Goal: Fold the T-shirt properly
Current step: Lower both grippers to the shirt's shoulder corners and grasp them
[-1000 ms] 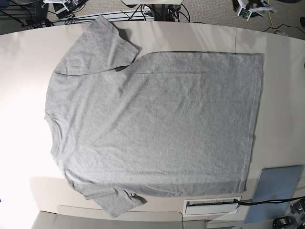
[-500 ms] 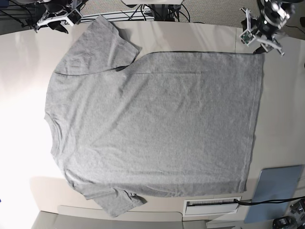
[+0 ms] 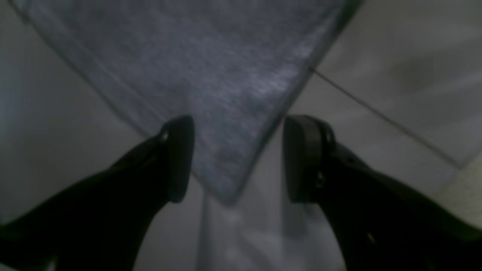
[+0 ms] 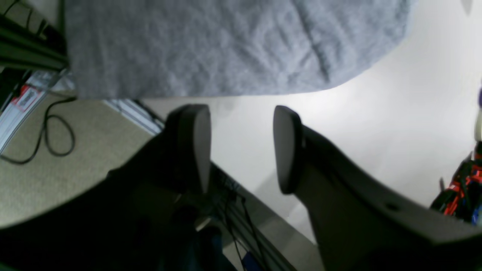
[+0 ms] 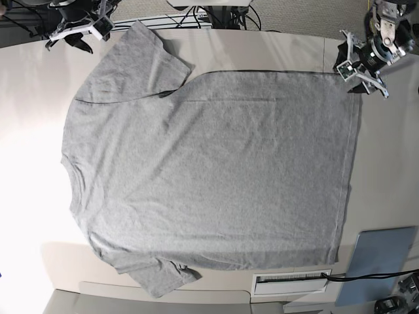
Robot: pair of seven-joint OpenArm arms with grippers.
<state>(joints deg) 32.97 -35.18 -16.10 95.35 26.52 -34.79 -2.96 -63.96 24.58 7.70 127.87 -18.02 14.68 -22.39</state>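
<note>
The grey T-shirt [image 5: 209, 170] lies flat on the table, plain side up, collar at the left, hem at the right. My left gripper [image 5: 357, 73] is open at the shirt's far right hem corner. In the left wrist view the corner [image 3: 229, 165] lies between the open fingers of the left gripper [image 3: 239, 154], which is still well above the table. My right gripper [image 5: 80, 33] is open and empty at the far left, just beyond the far sleeve. In the right wrist view the sleeve edge [image 4: 226, 49] lies ahead of the open right gripper [image 4: 241, 146].
A blue-grey flat pad [image 5: 381, 261] lies at the near right corner. A white slotted box [image 5: 291, 282] sits at the near edge. Cables and carpet [image 4: 41, 143] lie beyond the table's far edge. A table seam [image 3: 376, 114] runs by the hem corner.
Both arms have come into the base view from the far edge. The left gripper has moved over the hem corner. The right gripper has barely moved in the last half second.
</note>
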